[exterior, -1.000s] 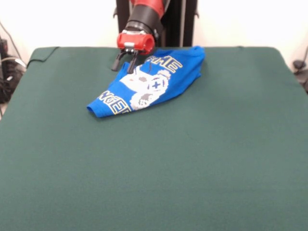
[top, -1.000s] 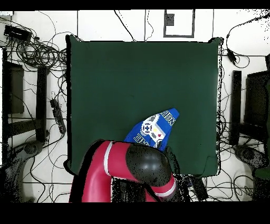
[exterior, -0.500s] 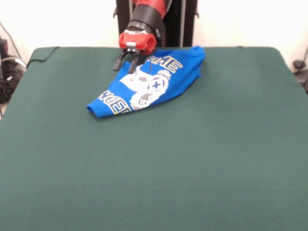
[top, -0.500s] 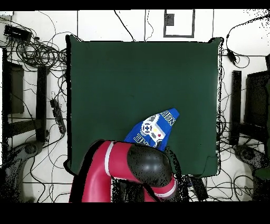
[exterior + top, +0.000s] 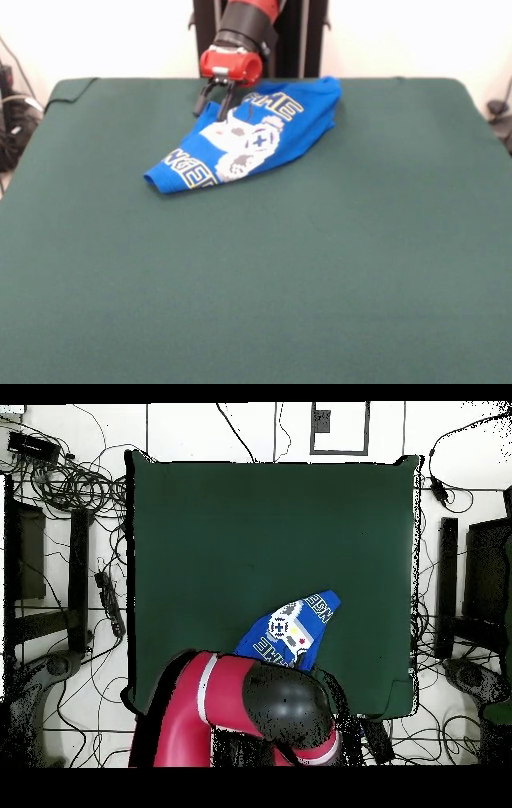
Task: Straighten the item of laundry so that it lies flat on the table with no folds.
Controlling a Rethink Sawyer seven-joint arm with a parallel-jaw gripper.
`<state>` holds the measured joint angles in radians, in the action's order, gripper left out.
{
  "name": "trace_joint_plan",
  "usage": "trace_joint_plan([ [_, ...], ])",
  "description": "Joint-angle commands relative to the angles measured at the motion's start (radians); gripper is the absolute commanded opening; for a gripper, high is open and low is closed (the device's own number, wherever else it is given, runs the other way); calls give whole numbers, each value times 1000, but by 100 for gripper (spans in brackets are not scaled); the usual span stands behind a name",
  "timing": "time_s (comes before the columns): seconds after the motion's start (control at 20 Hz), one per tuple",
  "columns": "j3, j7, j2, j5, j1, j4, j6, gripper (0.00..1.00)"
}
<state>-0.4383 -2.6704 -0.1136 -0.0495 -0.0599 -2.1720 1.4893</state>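
The item of laundry [image 5: 252, 136], a bright blue T-shirt with a white-grey emblem and yellow-outlined white lettering, lies folded and bunched into a slanted wedge at the far middle of the table [image 5: 256, 272]. In the overhead view the shirt [image 5: 290, 629] lies just beyond the arm, which hides its near part. My gripper [image 5: 210, 108], under a red wrist, hangs open just above the shirt's far left edge. One black finger is over the cloth and the other over the green felt. Nothing is held between them.
The red and black arm [image 5: 245, 714] covers the table's edge nearest the base in the overhead view. Cables and dark equipment [image 5: 60, 479] lie on the floor around the table. The green cloth is wrinkled at one far corner [image 5: 72, 86].
The gripper has hardly moved, staying open. The shirt has not moved.
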Motion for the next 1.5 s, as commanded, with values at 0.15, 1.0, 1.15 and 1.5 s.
trace_joint_plan([
  [0.15,146,-42,-125,156,30,-111,-390,100],
  [1.0,135,-58,-147,142,52,-103,-348,0],
  [1.15,134,-79,-147,94,57,-127,-320,0],
  [1.5,63,-11,-47,-4,126,-237,-340,0],
])
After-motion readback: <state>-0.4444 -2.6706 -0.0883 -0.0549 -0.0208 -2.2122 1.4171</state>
